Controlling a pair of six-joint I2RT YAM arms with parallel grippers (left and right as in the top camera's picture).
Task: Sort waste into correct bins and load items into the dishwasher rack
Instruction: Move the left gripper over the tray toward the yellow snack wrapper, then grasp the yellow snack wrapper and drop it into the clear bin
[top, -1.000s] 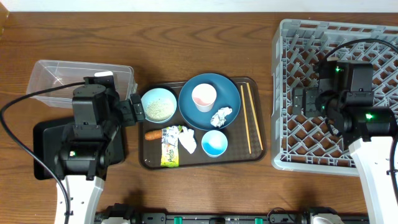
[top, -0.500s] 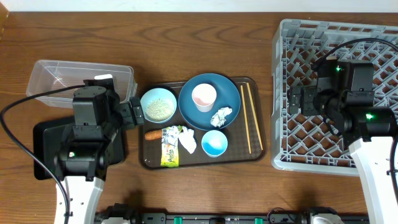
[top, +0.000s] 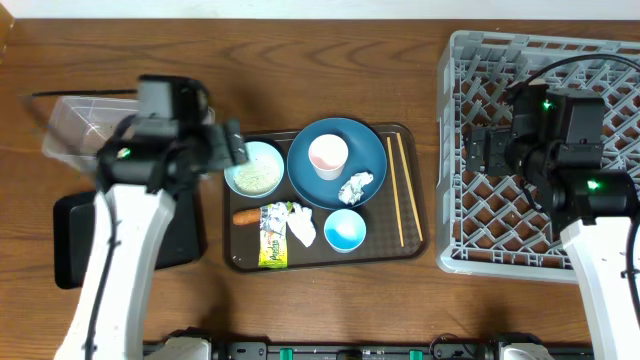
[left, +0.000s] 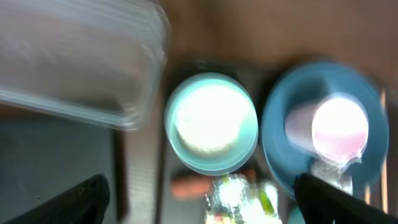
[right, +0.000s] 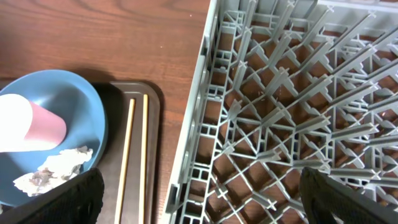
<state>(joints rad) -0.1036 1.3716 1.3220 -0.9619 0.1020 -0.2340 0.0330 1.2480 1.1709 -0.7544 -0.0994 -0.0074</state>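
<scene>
table (top: 300, 80): grained wood | rack (top: 450, 200): matt grey plastic | tub (top: 75, 130): clear smooth plastic | napkin (top: 355, 186): crumpled paper | chopsticks (right: 143, 155): bare wood

My left arm (top: 115, 240) reaches up from 6 o'clock and bends at the wrist, so my left gripper (top: 232, 148) points toward 3 o'clock, its jaws spread wide and empty, blurred from above. My right arm (top: 600, 260) rises from 6 o'clock too. My right gripper (top: 478, 157) points toward 9 o'clock, its jaws wide apart and empty.
</scene>
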